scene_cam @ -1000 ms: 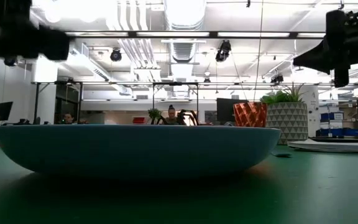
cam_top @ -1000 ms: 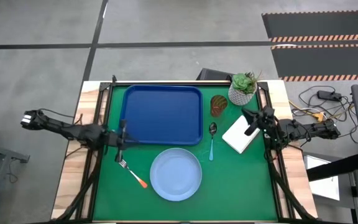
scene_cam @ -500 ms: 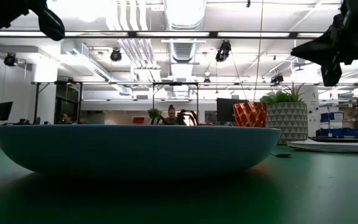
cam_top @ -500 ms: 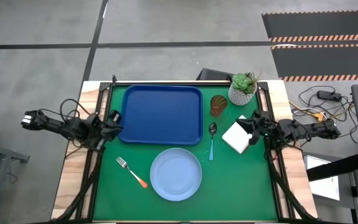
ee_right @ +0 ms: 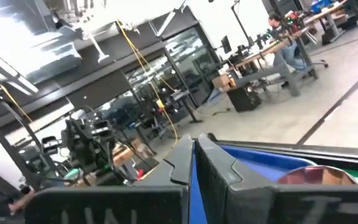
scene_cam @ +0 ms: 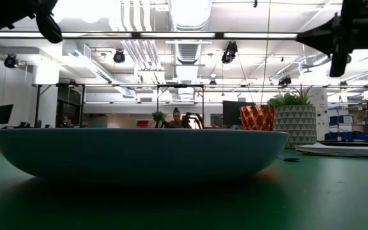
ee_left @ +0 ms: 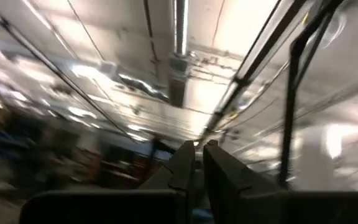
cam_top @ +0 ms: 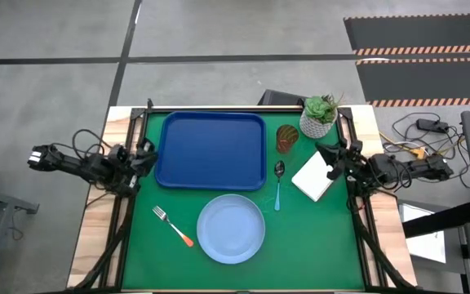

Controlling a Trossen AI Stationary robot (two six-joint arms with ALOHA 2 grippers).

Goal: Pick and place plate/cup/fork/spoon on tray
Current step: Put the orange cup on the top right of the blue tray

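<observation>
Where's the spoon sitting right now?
Seen from above, the spoon lies on the green mat right of centre, between the tray and the white notepad, just below the cup and above the plate's upper right.

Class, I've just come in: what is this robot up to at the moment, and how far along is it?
Nothing is being held. The tray holds no tableware; the plate, fork, spoon and cup all sit on the green table. The left tool hangs shut at the tray's left edge, and the right tool, also shut, is above the white notepad.
</observation>
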